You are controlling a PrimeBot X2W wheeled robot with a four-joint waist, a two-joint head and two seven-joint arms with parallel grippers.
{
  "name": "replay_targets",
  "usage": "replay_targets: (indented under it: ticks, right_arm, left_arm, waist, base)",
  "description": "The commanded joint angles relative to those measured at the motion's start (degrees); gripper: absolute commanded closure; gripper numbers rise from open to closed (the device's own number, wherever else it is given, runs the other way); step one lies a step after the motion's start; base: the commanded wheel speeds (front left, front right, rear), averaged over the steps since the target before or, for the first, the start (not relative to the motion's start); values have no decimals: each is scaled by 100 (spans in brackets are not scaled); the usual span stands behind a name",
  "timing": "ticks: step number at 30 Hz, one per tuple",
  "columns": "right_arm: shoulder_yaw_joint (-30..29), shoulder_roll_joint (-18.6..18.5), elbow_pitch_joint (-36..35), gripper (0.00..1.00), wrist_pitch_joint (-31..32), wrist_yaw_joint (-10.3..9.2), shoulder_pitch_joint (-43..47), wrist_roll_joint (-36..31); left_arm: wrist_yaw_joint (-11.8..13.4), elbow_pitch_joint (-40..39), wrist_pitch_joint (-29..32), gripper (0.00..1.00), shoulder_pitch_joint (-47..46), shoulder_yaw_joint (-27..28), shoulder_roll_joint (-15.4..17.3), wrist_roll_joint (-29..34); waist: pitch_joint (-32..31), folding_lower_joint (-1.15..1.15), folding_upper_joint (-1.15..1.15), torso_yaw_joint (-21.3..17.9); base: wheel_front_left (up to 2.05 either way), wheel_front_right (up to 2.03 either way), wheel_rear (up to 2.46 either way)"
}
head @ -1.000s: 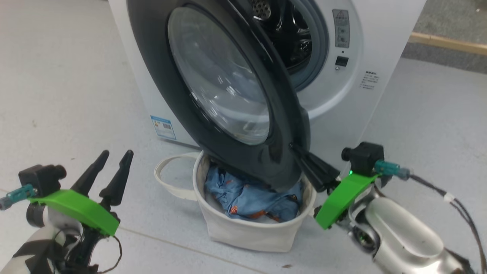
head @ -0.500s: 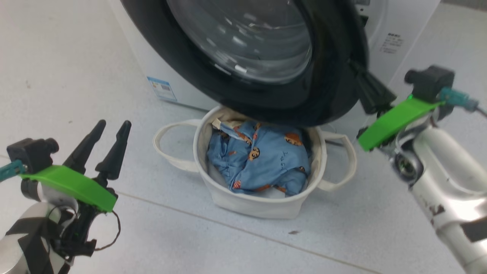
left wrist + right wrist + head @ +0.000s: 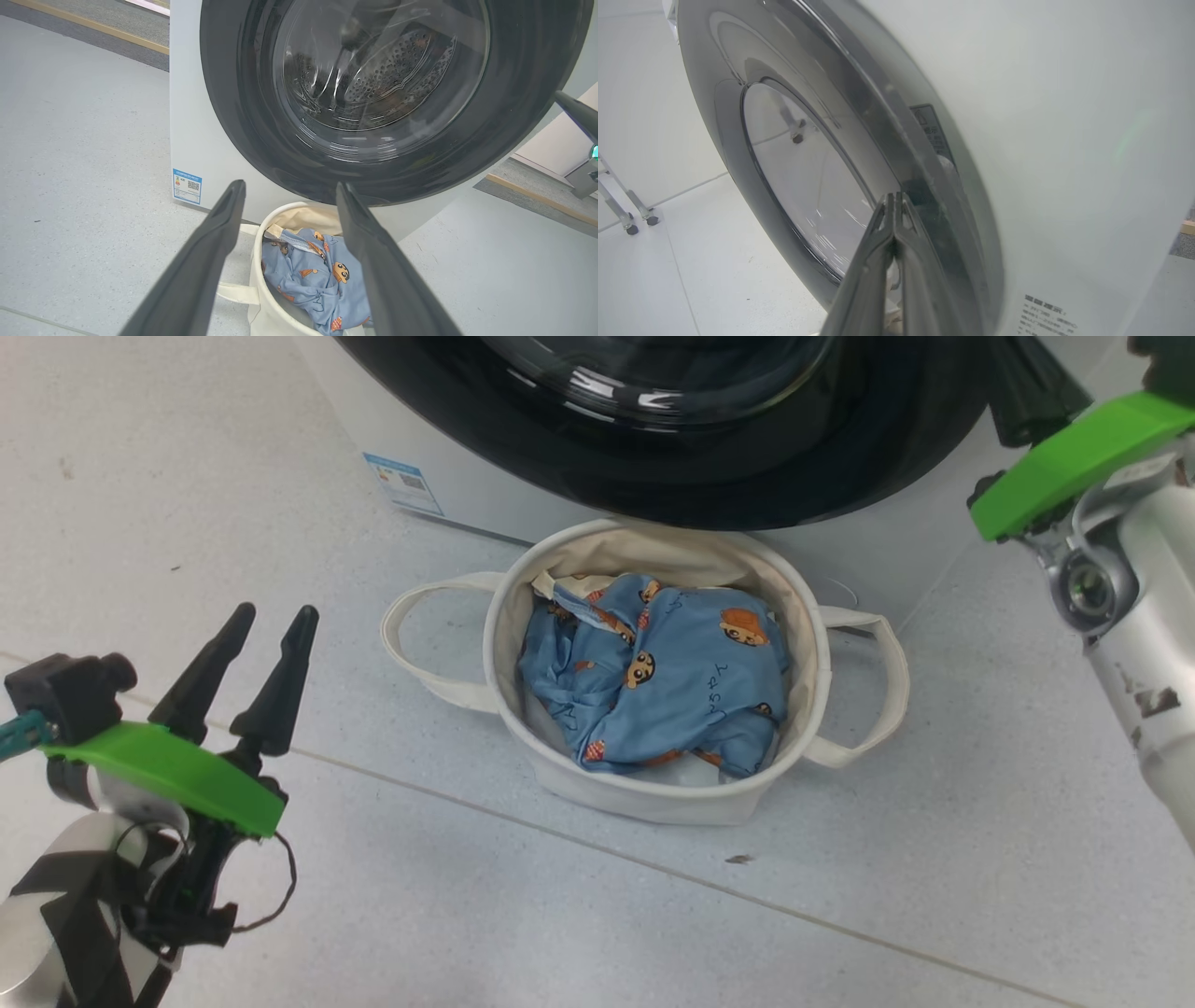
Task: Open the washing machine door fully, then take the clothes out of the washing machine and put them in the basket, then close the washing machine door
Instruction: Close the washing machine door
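With the clothes (image 3: 653, 672) lying in the basket (image 3: 653, 803) on the floor below the washing machine door (image 3: 387, 84), press your clenched, empty right pincer (image 3: 894, 198) squarely on the door's free rim until it latches, holding the released left pincer (image 3: 275, 611) clear.

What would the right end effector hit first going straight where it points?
Probably the washing machine door, at its black rim; the shut right end effector points right at it, though depth is unclear.
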Motion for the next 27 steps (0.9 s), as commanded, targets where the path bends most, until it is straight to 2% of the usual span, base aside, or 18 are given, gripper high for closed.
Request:
replay_targets:
  ticks: [1, 4, 5, 6, 7, 18, 27]
  right_arm:
    - [-27, -46, -70, 100, -72, -2, -236, 62]
    - [32, -29, 69, 100, -142, -2, -296, 133]
    - [67, -14, 84, 93, -173, -2, -264, 163]
    - [113, -1, 95, 20, -199, -2, -209, 188]
    - [158, 13, 96, 0, -221, -2, -142, 218]
    - [355, -46, -335, 0, -364, -2, 1043, 345]
    - [-108, -225, -1042, 0, -372, -2, 2150, 293]
  left_arm:
    - [22, -96, -77, 0, -278, 272, 237, -38]
    - [13, -50, -107, 0, -288, 245, 216, -47]
    - [10, -28, -113, 0, -281, 235, 214, -53]
    - [6, -5, -120, 0, -273, 225, 217, -59]
    - [2, 19, -126, 0, -263, 218, 222, -69]
    - [-29, 186, -101, 0, -142, 99, 365, -173]
    - [-39, 219, -72, 0, 61, -9, 482, -281]
  waist:
    - [4, 0, 0, 12]
    - [-60, 0, 0, 11]
    - [-100, 0, 0, 0]
    - [-145, 0, 0, -13]
    - [-194, 0, 0, -30]
    - [-884, 0, 0, -456]
    - [-1475, 0, 0, -928]
  base:
    - [0, 0, 0]
    - [0, 0, 0]
    - [0, 0, 0]
    - [0, 0, 0]
    - [0, 0, 0]
    - [0, 0, 0]
    - [0, 0, 0]
